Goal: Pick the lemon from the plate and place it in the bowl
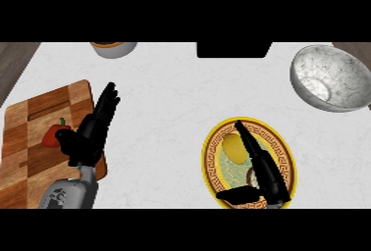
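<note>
A yellow lemon (232, 145) lies on the round plate (214, 147) with a gold patterned rim, at the lower right of the counter. My right hand (262, 171) hovers over the plate with straight fingers reaching past the lemon's right side; its thumb sticks out to the left near the plate's near rim. The hand is open and holds nothing. A marbled grey bowl (330, 77) stands at the far right, well beyond the plate. My left hand (92, 132) rests open over the wooden board's right edge, fingers pointing away.
A wooden cutting board (36, 137) lies at the left with a red pepper (54, 135) on it. An orange-topped cup (113, 48) stands at the far edge, and a black block (233, 49) sits at the far middle.
</note>
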